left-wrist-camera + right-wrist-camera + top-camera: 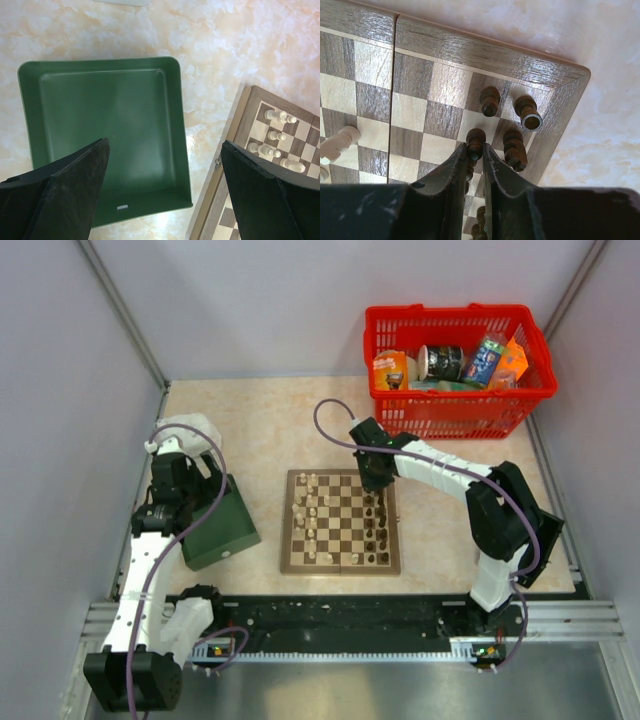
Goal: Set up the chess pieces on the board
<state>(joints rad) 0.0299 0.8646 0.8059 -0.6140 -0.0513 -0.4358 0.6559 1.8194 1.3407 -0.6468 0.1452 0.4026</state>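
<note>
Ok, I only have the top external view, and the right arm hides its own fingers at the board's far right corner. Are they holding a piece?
Observer: Yes. The right wrist view shows the right fingers shut on the top of a dark piece.
Operator: Anything crowding it?
Observer: A second dark piece stands just beside it, toward the border of the board.
Operator: And the left fingers?
Observer: The left fingers are wide open above the green box, nothing between them.
</note>
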